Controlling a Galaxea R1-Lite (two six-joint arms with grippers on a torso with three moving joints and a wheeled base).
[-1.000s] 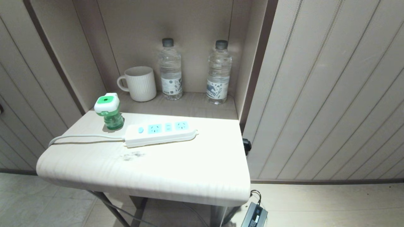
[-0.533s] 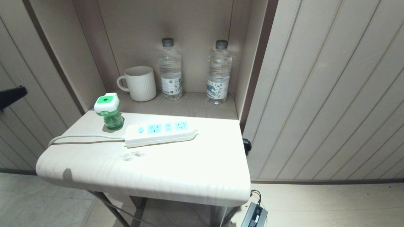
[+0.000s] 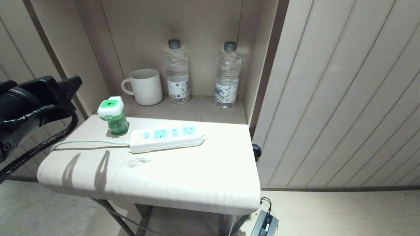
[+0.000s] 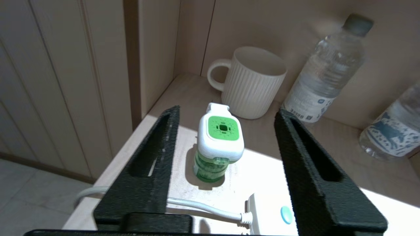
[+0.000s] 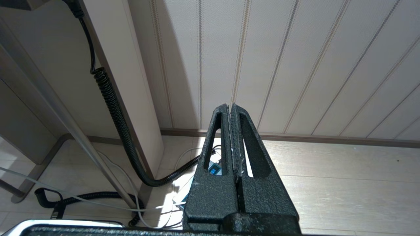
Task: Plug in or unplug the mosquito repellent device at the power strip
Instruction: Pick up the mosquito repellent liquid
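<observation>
Setting: pale wood-grain table (image 3: 183, 183) pushed against a beige panelled wall, its back part running into a recessed niche.
Count of task things: one mosquito repellent device (image 3: 112, 115) and one power strip (image 3: 166, 139).
Mosquito repellent device: stands upright near the table's left rear corner, white body with bright green top over a green liquid bottle. It is not plugged in; it sits just behind the switch end of the strip, apart from it.
Power strip: lies flat across the middle of the table, with three light-blue socket faces and a round blue switch at its left end.
Cord: one whitish-grey cord (image 3: 86, 142) runs from the switch end leftward and drops over the table's left edge.
Other things, counted: one ribbed white mug (image 3: 145, 87) and two clear water bottles (image 3: 177, 72) with dark caps, all standing in the niche behind the device.
Floor: one dark box (image 3: 265, 224) lies below the table's right front corner.
Left arm: reaches in from the left edge of the head view, above and beside the table's left end, casting two finger shadows on the tabletop.
Left gripper (image 4: 226, 144): spread wide and empty, aimed nearly level toward the device. In the wrist view the device shows in the gap between the two black fingers (image 4: 154, 157), touching neither.
Right arm: hangs low beside the table, out of the head view, pointing at the wall and floor.
Right gripper (image 5: 232, 137): pressed together with nothing between the fingers.
</observation>
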